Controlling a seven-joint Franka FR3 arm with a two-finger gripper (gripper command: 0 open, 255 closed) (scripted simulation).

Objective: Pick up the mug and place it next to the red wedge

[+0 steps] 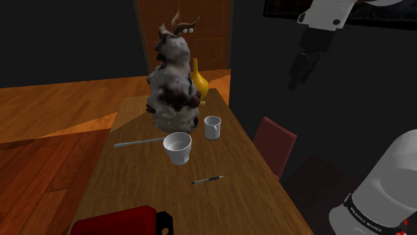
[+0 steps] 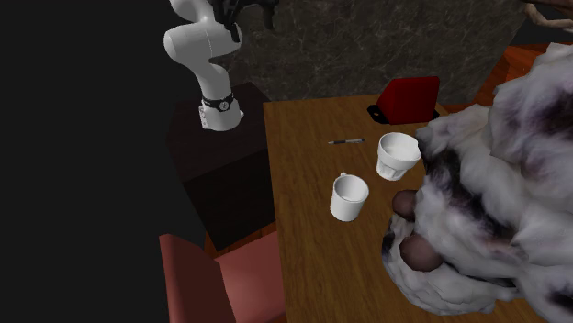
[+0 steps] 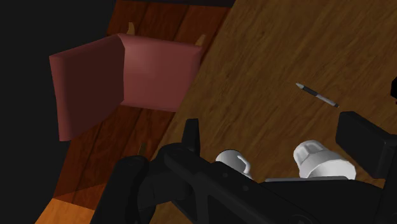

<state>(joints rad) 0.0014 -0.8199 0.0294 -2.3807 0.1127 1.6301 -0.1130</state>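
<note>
White mug (image 1: 212, 127) upright on the counter (image 1: 133, 180), with the claw (image 1: 295, 81) high above, toward the shoulder view's right.
The claw is released. In the wrist view its black body half hides the mug. White cup (image 1: 178, 147) just beside; red wedge (image 1: 117, 222) well apart, cut off. Arm band lettering readable.

The white mug (image 2: 349, 197) stands upright on the wooden table (image 2: 303, 248); the red wedge (image 2: 409, 98) sits well apart, beyond a pen (image 2: 346, 141).

The wooden desk (image 1: 154, 190) holds a furry toy (image 1: 172, 87) and vase (image 1: 200, 81) at upper centre; a mug (image 1: 212, 127), cup (image 1: 178, 147), rod (image 1: 137, 142) and pen (image 1: 207, 179) mid-frame; and a red wedge (image 1: 117, 222) at lower left.
</note>
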